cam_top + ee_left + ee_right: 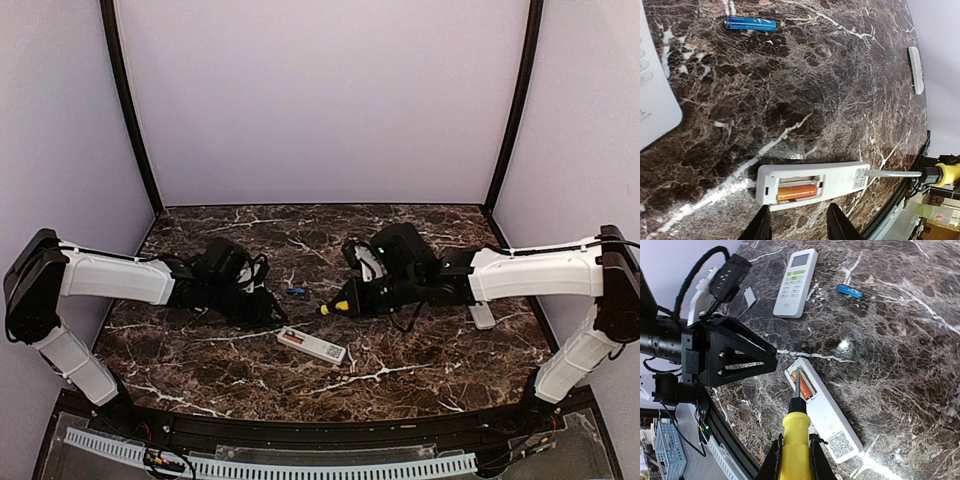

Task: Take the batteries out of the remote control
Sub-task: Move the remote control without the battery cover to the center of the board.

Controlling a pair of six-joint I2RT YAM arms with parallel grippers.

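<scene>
The orange battery [796,192] lies in the open bay of the remote [812,182], in the slot nearer the left wrist camera. The slot beside it looks empty. Its long axis runs along the remote's own length. In the top view the remote [311,346] lies flat on the worktop [200,370], slanting from far-left to near-right, with the bay end towards the left arm and the printed code end towards the right.

The screwdriver [796,432] points down the remote's length, its tip still in the air short of the battery, probably so it can lever the cell up and out. The right pincer [795,456] is clenched on the yellow handle, so the blade slopes down from well above the bay.

The left pincer [799,226] is released with nothing between its fingers. It hovers just beside the bay end, probably to steady the remote or take the cell once it lifts.

The blue battery [295,292] lies loose on the worktop beyond the remote, so I judge the job to be half done. A second remote [796,282] lies face up further off, and a white cover [915,70] rests well apart near the right edge.
</scene>
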